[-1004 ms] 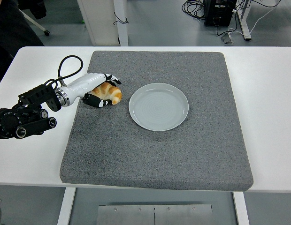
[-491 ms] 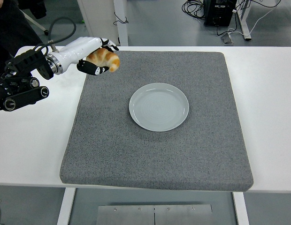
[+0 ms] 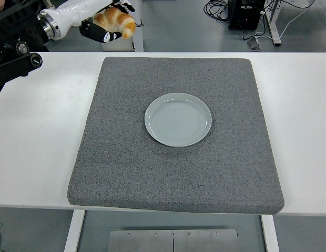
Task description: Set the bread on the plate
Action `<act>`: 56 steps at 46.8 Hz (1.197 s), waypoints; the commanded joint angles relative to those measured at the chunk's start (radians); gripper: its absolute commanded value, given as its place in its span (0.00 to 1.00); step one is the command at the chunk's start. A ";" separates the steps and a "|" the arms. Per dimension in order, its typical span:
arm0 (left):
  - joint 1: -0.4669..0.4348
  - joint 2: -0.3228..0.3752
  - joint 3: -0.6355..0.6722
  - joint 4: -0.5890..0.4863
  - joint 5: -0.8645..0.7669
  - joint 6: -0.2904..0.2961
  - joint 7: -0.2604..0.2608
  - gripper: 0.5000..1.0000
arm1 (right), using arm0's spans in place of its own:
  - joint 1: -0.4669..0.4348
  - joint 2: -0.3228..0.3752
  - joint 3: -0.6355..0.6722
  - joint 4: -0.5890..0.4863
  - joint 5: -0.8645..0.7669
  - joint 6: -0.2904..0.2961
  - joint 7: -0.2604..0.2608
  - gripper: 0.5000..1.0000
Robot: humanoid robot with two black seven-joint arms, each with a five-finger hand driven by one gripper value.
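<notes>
a: where's the croissant [image 3: 114, 21] right now?

b: it's in my left robot hand [image 3: 102, 23], high in the air near the top left of the view, above the far left part of the mat. my fingers [image 3: 108, 37] are curled round it from below and behind, closed firmly enough that the pastry sits cradled with its golden top and one tip poking out toward the right.

a: and the plate [image 3: 177, 119]?

b: it's well apart from what i'm holding. the pale grey-green plate lies empty near the middle of the grey mat [image 3: 126, 173], which covers most of the white surface. nothing sits between the croissant and the plate.

a: so which step are you on?

b: i'd call it the carry. the croissant is off the mat and in my grip, but it's nowhere near over the plate, so the placing itself is not yet done.

a: what does the next move need?

b: i think i have to swing the arm to the right and toward me until the croissant hangs above the plate's centre, then come down low before loosening my fingers. letting go from this height would risk it bouncing or rolling off the rim. my hold looks steady enough for the trip, though i can't see how much of the underside my fingers cover.

a: your other arm?

b: not visible at all here.
</notes>
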 commanded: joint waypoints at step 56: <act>0.001 -0.236 -0.075 -0.052 0.008 -0.021 0.010 0.37 | 0.000 0.000 0.000 -0.001 0.000 -0.001 0.000 1.00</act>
